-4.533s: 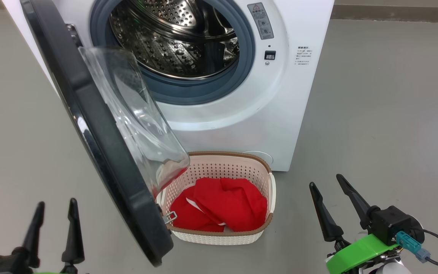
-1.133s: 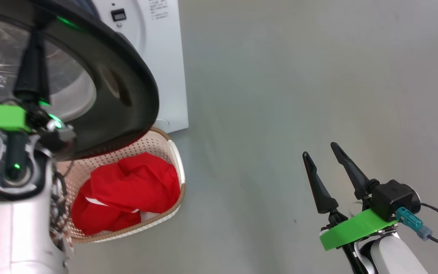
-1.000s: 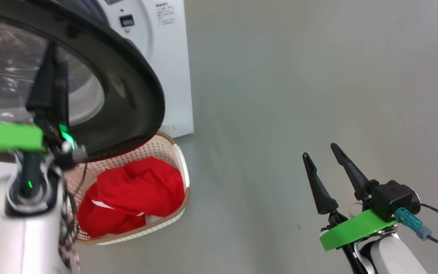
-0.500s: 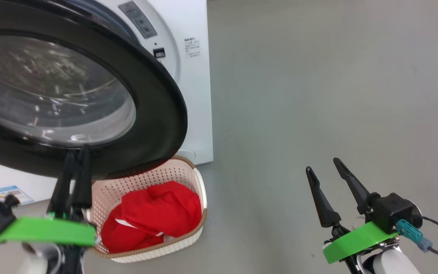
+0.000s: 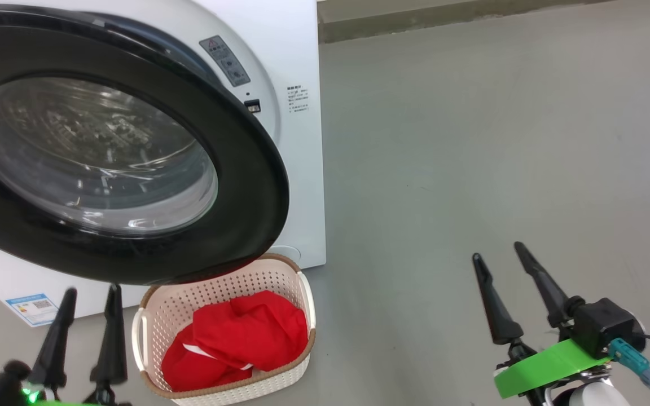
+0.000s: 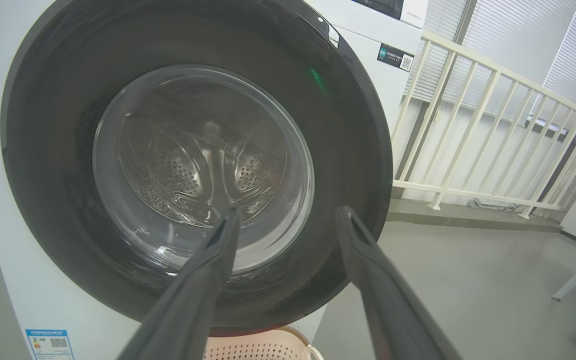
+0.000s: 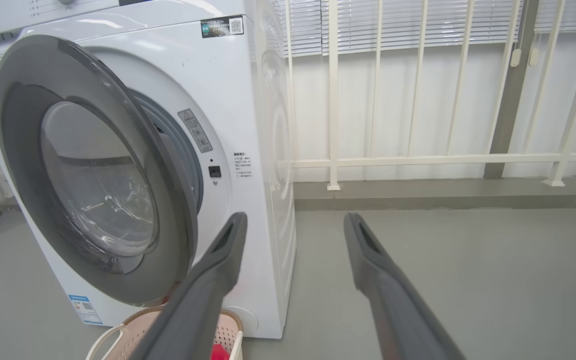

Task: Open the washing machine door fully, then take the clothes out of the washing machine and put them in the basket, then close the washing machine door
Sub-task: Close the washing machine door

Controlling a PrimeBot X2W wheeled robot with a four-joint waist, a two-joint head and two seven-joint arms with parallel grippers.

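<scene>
The washing machine door, glossy black rim around clear glass, stands ajar, facing outward; left hand and right hand spread, empty.

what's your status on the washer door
Open, empty: left hand, right hand. Task: washing machine door partly shut, gap at latch side. Under its lower edge: clothes in basket.

You swung the washing machine door from wide open to partly shut; it stood ajar at its free edge. Your left gripper, raised against the door a second earlier, was drawn back low and clear, fingers apart.
</scene>
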